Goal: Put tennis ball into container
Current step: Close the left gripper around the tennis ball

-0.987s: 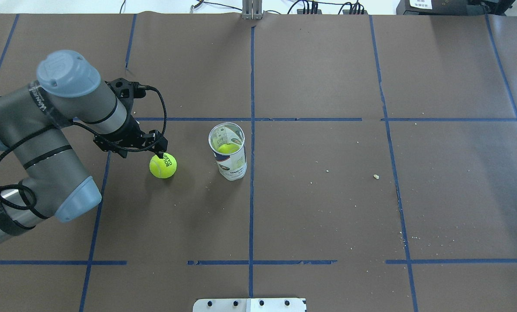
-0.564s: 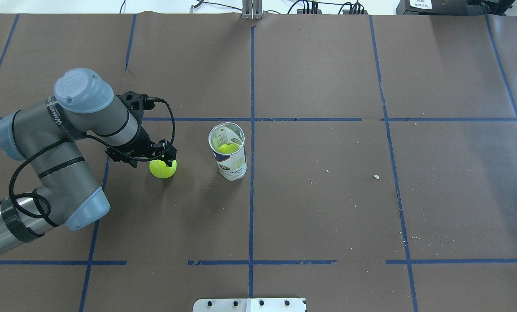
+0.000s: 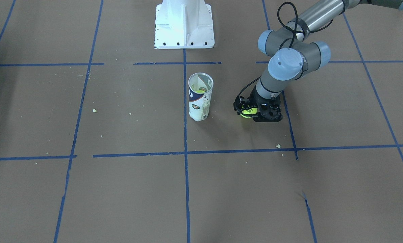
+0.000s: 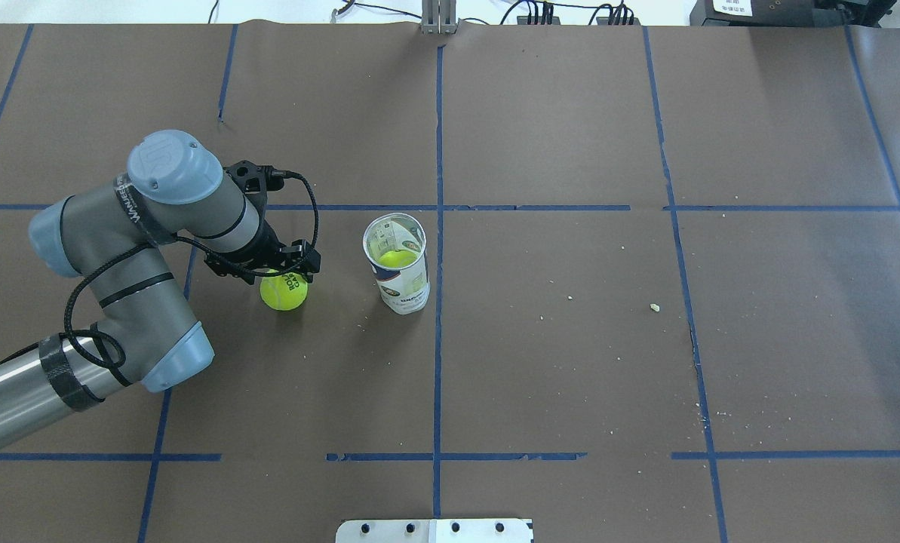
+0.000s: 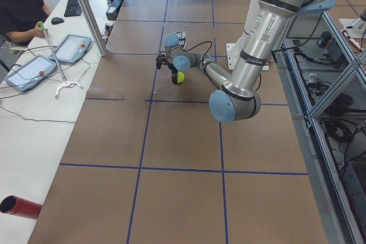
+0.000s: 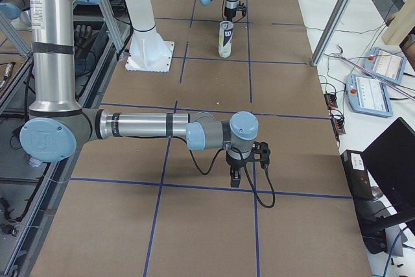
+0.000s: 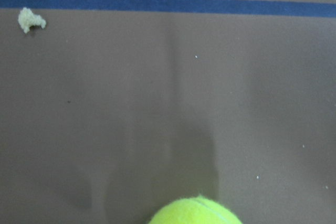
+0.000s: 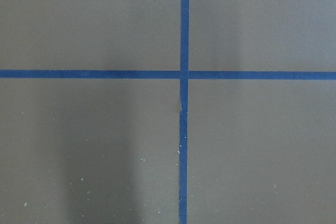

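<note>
The tennis ball (image 4: 284, 295) lies on the brown paper left of the container (image 4: 400, 283), an upright clear can with a white and navy label. A second yellow ball (image 4: 397, 259) sits inside the can. My left gripper (image 4: 284, 276) hangs right over the tennis ball, open, its black fingers down on either side of it; the front view shows the ball (image 3: 245, 111) between them. The left wrist view catches only the ball's top (image 7: 195, 212). My right gripper (image 6: 246, 163) shows only in the exterior right view, far from both, and is open.
A white metal pedestal (image 3: 184, 27) with bolt holes stands at the robot's side of the table, in front of the can. Blue tape lines grid the brown paper. Small crumbs (image 4: 654, 307) lie scattered to the right. An operators' desk (image 5: 34, 78) runs along the far side.
My left arm has moved down and slightly right, bringing the gripper closer to the ball. The ball and the can have stayed put.
</note>
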